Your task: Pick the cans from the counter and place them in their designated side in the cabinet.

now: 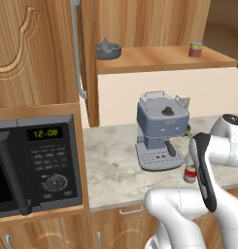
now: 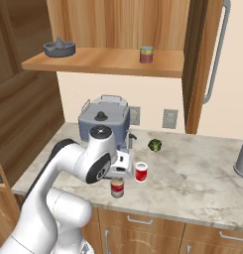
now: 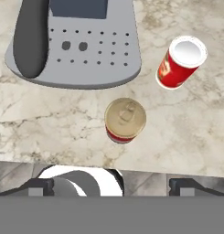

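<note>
My end effector (image 3: 111,183) hangs apart and empty above the dark can (image 3: 125,119), just beside the coffee machine (image 3: 74,41) on the tabletop (image 3: 186,132). Descending crooked, I'd tip it into the bright can (image 3: 181,61).

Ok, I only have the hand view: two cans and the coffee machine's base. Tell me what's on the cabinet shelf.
Observer: A greenish-labelled can stands on the shelf, toward its right.
Operator: Give me the rest of that shelf.
Observer: A grey juicer sits at its left end.
Operator: Report the door.
Observer: The cabinet door right of the shelf stands open.
</note>
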